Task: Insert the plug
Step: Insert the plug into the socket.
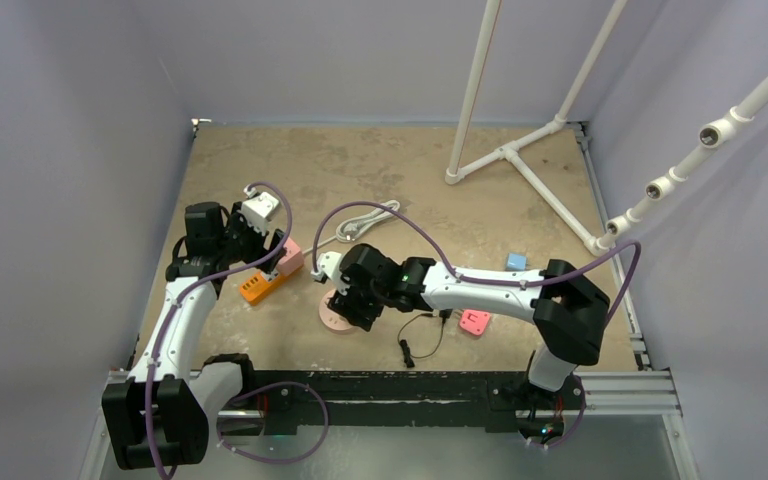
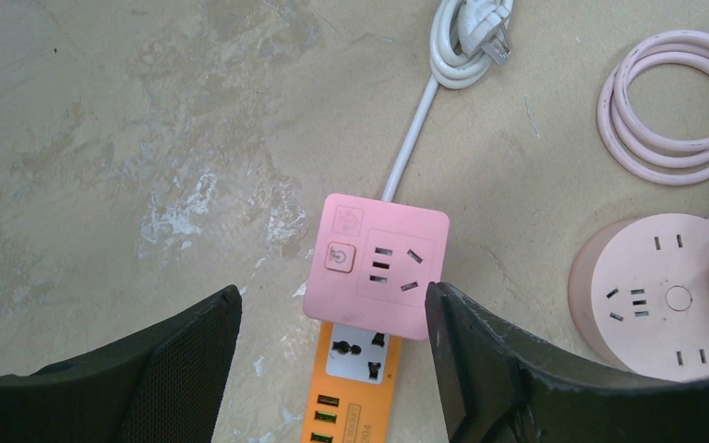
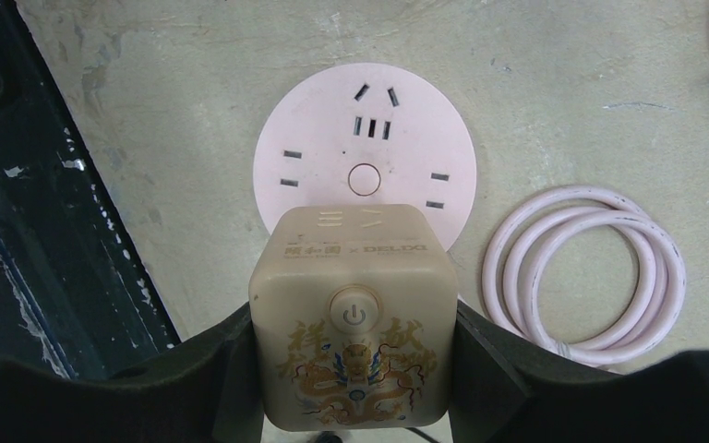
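Right gripper clamped on cream cube adapter, round pink socket upper centre, left gripper open over square pink socket

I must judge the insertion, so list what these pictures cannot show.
- Right wrist view: the beige cube hides its own underside, so its pins and their line-up with the round pink socket cannot be seen.
- Left wrist view: the orange strip is cut off by the bottom edge and partly covered by the pink cube.
- Top view: the black cable has ends too small to tell.
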`<state>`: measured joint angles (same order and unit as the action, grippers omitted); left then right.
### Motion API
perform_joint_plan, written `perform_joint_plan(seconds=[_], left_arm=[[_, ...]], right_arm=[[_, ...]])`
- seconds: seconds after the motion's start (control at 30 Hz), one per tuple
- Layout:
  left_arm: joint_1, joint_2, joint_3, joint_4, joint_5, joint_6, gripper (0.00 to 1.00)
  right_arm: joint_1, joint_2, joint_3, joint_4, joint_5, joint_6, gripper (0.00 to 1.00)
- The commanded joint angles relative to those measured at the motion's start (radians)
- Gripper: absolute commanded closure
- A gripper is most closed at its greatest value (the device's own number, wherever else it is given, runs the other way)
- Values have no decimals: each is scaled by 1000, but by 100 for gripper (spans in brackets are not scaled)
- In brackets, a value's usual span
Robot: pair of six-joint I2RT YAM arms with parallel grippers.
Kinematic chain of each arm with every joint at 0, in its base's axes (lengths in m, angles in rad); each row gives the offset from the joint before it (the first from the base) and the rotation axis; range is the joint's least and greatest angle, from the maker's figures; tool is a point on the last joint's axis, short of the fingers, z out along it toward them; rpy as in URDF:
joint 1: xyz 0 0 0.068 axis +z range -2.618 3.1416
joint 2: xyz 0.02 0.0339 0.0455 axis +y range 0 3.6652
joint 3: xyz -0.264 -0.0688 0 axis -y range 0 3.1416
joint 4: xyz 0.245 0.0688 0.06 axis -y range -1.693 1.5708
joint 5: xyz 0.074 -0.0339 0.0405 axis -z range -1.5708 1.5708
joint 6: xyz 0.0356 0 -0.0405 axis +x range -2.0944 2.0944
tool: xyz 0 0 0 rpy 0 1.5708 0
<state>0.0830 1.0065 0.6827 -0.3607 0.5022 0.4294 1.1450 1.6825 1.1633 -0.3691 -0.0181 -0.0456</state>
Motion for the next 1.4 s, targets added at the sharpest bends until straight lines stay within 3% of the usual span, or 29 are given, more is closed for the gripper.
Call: perform_joint_plan(seconds=[0.0,1.37], left_arm=[[3,-15,46,5,27,-11,28],[3,-12,54,-5,36,-21,29]], right_arm=[[-1,5,22,36,5,-7,100],[-19,-57,-51,46,59,-4,100]])
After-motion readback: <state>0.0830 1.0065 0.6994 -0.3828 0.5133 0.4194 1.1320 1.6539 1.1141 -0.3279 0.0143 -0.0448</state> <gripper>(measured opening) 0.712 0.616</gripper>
